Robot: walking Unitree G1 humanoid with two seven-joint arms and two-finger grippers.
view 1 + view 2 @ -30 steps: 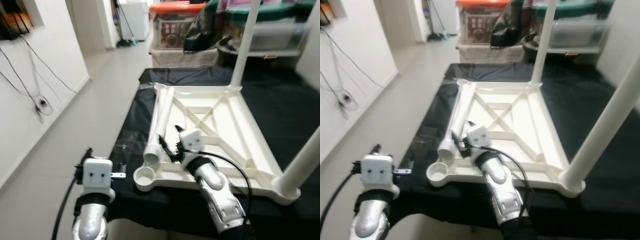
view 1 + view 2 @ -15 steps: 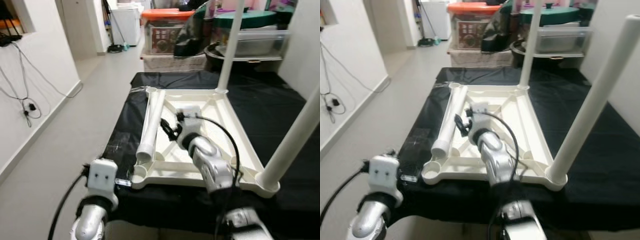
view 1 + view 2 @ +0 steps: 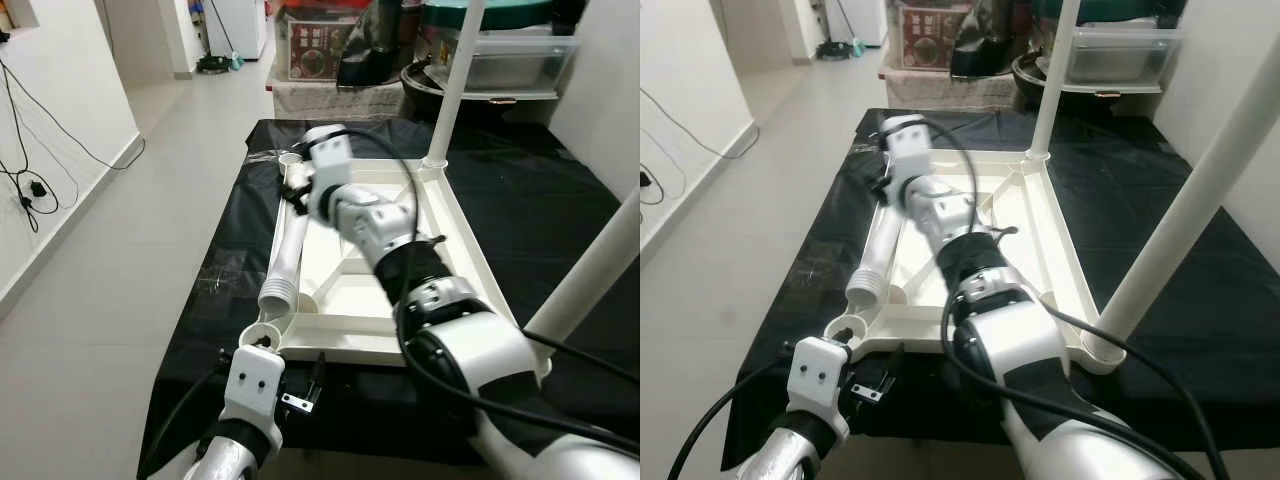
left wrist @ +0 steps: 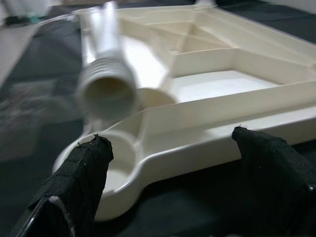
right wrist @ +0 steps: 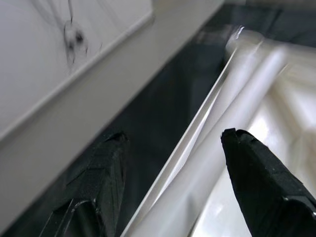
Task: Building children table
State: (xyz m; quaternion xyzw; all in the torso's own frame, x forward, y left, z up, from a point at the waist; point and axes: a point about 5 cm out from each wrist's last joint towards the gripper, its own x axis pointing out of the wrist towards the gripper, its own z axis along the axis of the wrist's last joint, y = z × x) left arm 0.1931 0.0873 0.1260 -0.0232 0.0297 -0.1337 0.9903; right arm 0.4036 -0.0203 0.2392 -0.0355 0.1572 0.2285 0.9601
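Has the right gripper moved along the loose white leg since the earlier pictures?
Yes. The right gripper has gone from near the loose leg's threaded end up toward its far end, by the tabletop frame's far left corner.

Right claw [image 3: 293, 190] reaches over loose leg [image 3: 285, 255] on upturned tabletop [image 3: 440, 255].

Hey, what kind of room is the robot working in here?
Probably a home hallway or storage area: tiled floor, stacked storage boxes and a big pot at the back, with an upturned white table top on black cloth.

Glossy cream plastic tabletop [image 3: 445, 250], smooth plastic leg [image 3: 287, 262], matt black cloth [image 3: 215, 290]
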